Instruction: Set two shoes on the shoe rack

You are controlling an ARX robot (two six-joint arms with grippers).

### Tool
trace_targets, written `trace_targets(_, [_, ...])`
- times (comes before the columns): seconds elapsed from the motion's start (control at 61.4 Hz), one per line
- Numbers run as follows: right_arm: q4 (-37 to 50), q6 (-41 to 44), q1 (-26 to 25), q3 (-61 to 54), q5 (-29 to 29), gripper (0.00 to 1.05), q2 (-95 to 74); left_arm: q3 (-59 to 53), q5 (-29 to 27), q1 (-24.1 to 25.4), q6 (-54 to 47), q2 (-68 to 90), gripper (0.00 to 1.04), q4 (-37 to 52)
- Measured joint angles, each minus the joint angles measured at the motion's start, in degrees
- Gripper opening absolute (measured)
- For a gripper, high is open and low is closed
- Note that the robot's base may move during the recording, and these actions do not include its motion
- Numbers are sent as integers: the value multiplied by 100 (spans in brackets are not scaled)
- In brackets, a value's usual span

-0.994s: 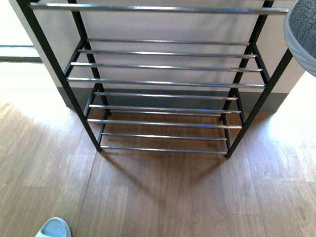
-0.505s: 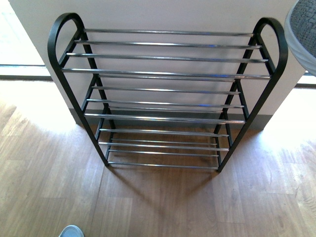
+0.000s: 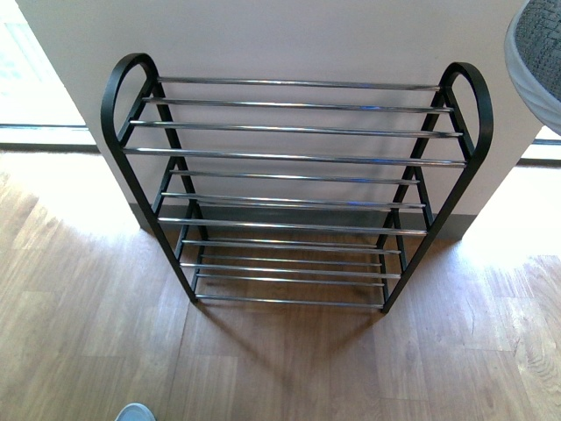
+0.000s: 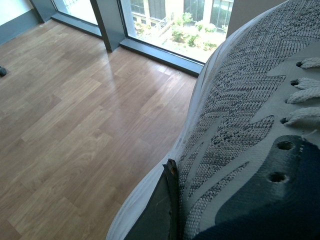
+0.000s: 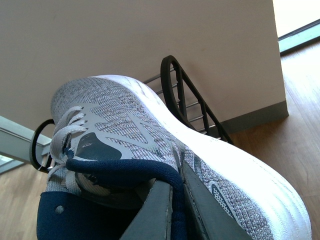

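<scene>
The shoe rack [image 3: 298, 158], a black frame with chrome rods, stands against the wall ahead with nothing on its tiers. My right gripper [image 5: 175, 172] is shut on the navy collar of a grey mesh sneaker [image 5: 130, 125], held up in the air; the rack's end loop [image 5: 172, 85] shows behind it. That sneaker's toe [image 3: 536, 53] pokes into the front view's upper right corner. My left gripper [image 4: 174, 172] is shut on the side of the other grey mesh sneaker [image 4: 240, 110], above the wooden floor. A pale sandal's tip [image 3: 136, 412] shows at the front view's bottom edge.
A beige wall [image 3: 289, 39] backs the rack, with a skirting board [image 3: 298, 215] below. Wooden floor [image 3: 289, 360] spreads in front of the rack. In the left wrist view, tall windows with dark frames [image 4: 112, 25] meet the floor.
The front view has drawn back from the rack: its whole frame with both end loops now shows, smaller. The pale sandal is still at the bottom edge. The sneaker toe stays at upper right.
</scene>
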State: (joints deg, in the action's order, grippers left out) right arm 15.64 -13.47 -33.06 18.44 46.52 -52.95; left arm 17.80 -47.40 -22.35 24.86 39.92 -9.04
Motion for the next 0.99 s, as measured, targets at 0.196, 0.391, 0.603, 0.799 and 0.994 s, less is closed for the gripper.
trace_targets(0.196, [-168, 509, 592, 376, 227, 1, -9, 0, 2, 0, 0, 0, 2, 0])
trace_targets(0.391, [-691, -59, 2109, 1224, -1593, 1, -350, 0, 2, 0, 2, 0, 2, 0])
trace_targets(0.603, [-835, -929, 3797, 1996, -3320, 1, -1158, 0, 2, 0, 0, 0, 2, 0])
trace_targets(0.799, [-1021, -2050, 5007, 2789, -4686, 1, -2251, 0, 2, 0, 0, 0, 2, 0])
trace_targets(0.994, [-988, -2750, 5327, 3292, -6308, 1, -3178, 0, 2, 0, 0, 0, 2, 0])
